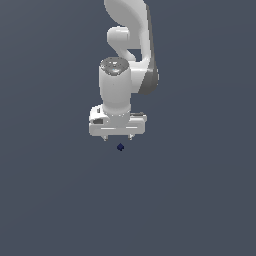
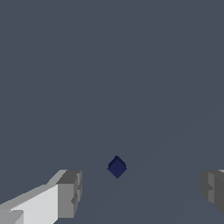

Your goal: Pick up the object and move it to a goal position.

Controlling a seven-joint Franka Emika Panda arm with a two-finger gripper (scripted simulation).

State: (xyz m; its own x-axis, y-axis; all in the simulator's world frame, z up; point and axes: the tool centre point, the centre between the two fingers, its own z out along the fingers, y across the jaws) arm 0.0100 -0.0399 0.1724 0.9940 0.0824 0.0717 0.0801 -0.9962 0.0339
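Observation:
The object, a tiny dark navy-blue cube [image 1: 120,147], lies on the flat grey ground just below the white gripper [image 1: 118,138] in the exterior view. The gripper is open, its two short fingertips [image 1: 105,138] spread wide apart and empty. In the wrist view the cube [image 2: 117,167] sits on the ground between the two grey finger pads [image 2: 70,192], closer to one pad than the other, turned corner-on. The gripper [image 2: 141,190] touches nothing. No goal marker shows in either view.
The white arm [image 1: 131,45] rises behind the gripper to the top of the exterior view. Plain grey ground [image 1: 200,200] surrounds the cube on all sides.

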